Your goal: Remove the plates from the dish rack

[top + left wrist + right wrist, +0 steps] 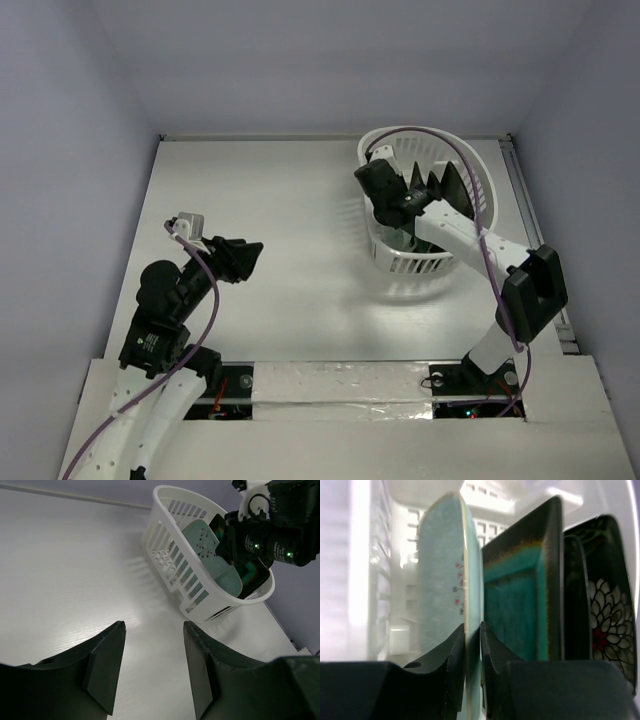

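1. You are on the first plate. All four plates stand on edge in the dish rack [410, 262], which sits at about 2 o'clock on the table [290, 190] in the top view.
2. Your right gripper [472, 640] looks clenched on the top rim of the mint-green plate [440, 580], with a finger [452, 665] on each face.
3. Next, I judge, lift straight up until the plate clears the rack's rim, then carry it out and lay it down.
4. Mind the edges. In the wrist view the teal plate [515, 605] stands just beside your grip at 3 o'clock, with the two flower plates [605, 635] beyond it, so a tilt that way could knock them. The rack wall is close at 9 o'clock.
5. For room, bare table lies from 7 to 9 o'clock of the rack. Your left gripper [152, 665] hangs released and holding nothing, well apart at 8 o'clock.
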Tool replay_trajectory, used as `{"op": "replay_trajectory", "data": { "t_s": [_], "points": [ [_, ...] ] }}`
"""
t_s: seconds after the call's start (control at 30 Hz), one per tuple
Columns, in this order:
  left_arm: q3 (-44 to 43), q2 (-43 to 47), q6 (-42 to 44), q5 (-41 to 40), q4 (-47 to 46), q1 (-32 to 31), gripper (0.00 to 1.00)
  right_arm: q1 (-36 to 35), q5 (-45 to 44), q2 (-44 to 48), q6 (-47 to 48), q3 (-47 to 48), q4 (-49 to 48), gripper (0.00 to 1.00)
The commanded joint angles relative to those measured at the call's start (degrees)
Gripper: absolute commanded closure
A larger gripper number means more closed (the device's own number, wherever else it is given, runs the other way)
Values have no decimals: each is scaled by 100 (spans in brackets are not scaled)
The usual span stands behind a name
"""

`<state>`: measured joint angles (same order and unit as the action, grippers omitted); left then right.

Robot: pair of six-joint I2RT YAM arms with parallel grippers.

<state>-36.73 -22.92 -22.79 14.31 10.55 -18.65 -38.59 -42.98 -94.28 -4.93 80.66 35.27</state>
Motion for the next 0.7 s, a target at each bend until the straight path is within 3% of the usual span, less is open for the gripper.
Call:
{"op": "replay_trajectory", "data": {
  "t_s": [0.0, 0.67],
  "points": [
    [34, 50, 2, -33, -211, -24, 53, -167, -325, 428, 9, 371, -784, 100],
    [34, 24, 2, -42, -193, -24, 53, -272, -387, 1402, -140, 1012, -820, 100]
  ]
}}
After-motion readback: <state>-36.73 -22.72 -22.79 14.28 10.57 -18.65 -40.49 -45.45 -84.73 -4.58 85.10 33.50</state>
